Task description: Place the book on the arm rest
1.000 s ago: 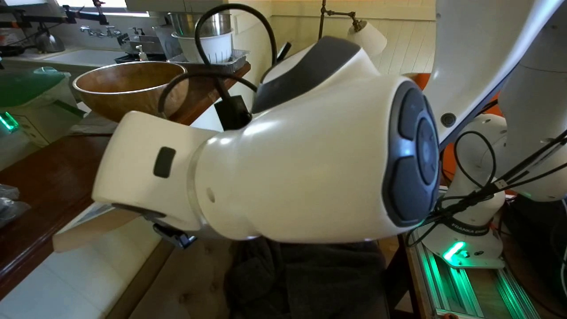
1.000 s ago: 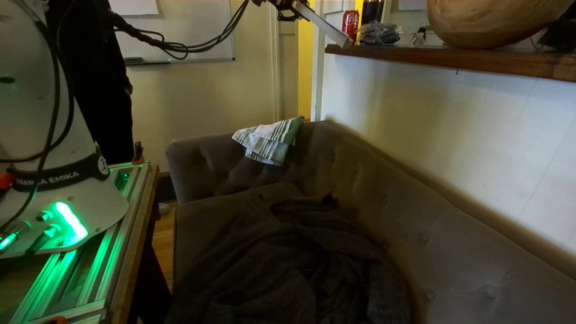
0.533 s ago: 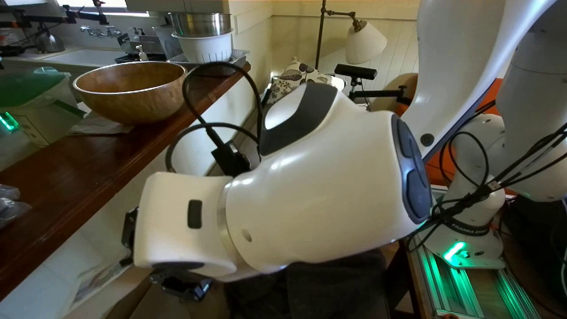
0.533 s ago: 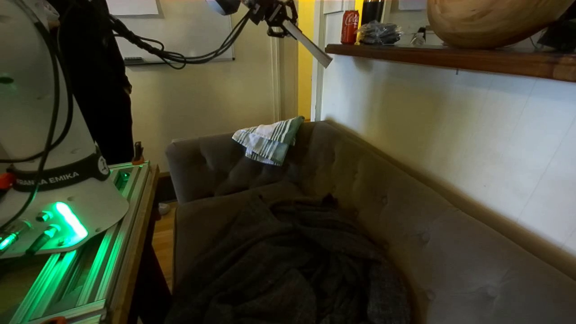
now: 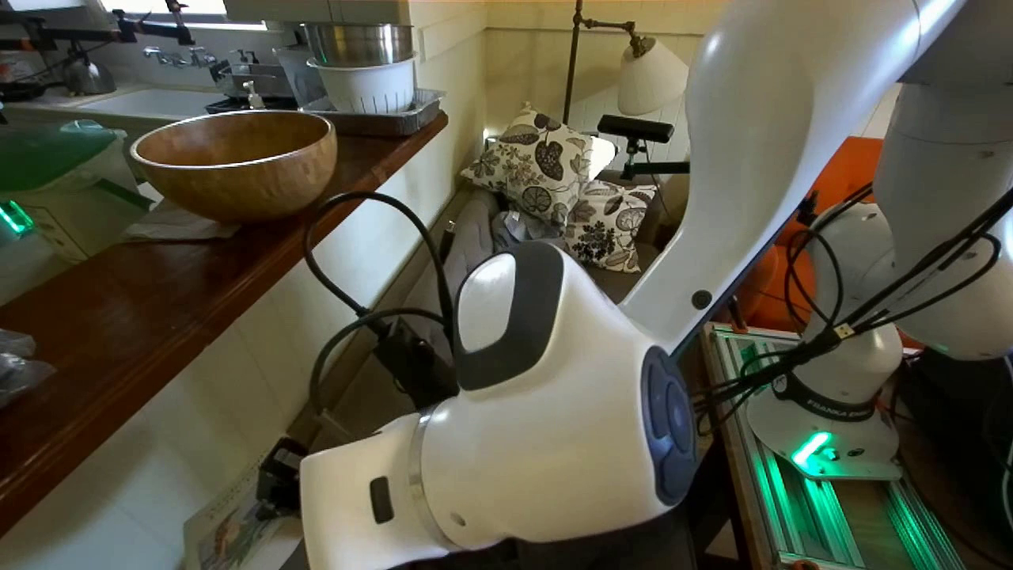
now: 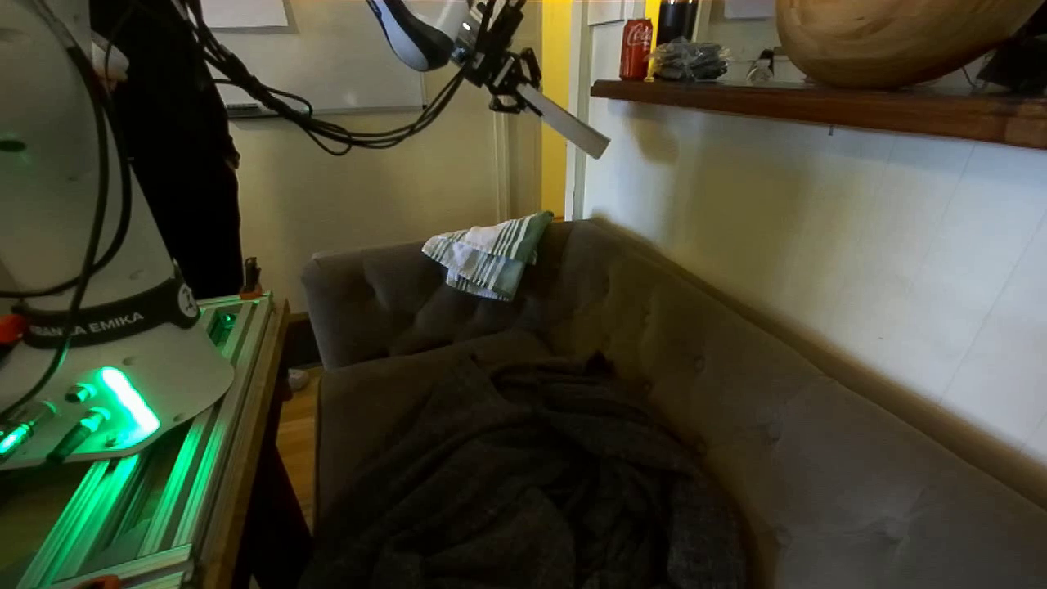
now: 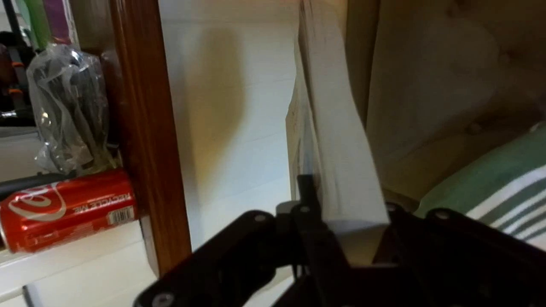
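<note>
A: Book (image 6: 566, 123): which way's it pointing?
B: Out from the gripper (image 6: 519, 85) toward 4 o'clock in an exterior view, tilted, free end low. Edge strip runs 10 to 4; in the wrist view, 6 to just shy of 12. Can't tell if that's the longer side. Printed cover (image 5: 229, 534) shows at 7 o'clock in an exterior view.
A: Grip?
B: Pinching it near one end, gap = book thickness. One finger (image 7: 308, 192) against one face, opposite one mostly hidden.
A: Location?
B: Midair, higher than the arm rest (image 6: 360, 282). Towel (image 6: 491, 254) on that sits at 7 o'clock from it. Wooden shelf (image 7: 149, 128) at 9 in the wrist view, apart, wall (image 7: 256, 140) between.
</note>
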